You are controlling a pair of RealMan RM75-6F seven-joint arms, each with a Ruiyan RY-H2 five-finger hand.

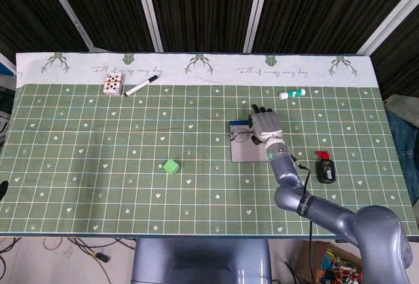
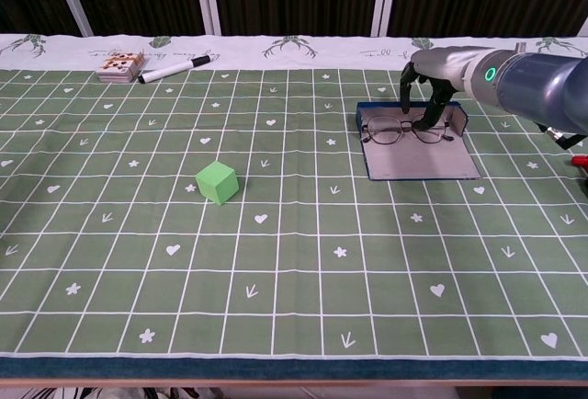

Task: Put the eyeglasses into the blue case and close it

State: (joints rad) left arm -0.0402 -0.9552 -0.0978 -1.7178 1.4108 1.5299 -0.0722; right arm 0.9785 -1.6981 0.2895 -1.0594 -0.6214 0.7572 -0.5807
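The blue case (image 2: 423,165) lies open on the green mat, right of centre, its grey inside facing up and its low blue wall at the far edge. The eyeglasses (image 2: 404,130) lie inside it against that wall. My right hand (image 2: 434,73) hovers over the far right part of the case, fingers apart and pointing down, their tips at the right lens. Nothing is clasped in it. From the head view, the right hand (image 1: 265,125) covers part of the eyeglasses (image 1: 242,135) and the case (image 1: 252,153). My left hand is not in view.
A green cube (image 2: 217,182) sits left of centre. A marker (image 2: 175,70) and a card box (image 2: 120,66) lie at the far left. A glue stick (image 1: 292,93) is beyond the case, and a black bottle (image 1: 325,168) stands to its right.
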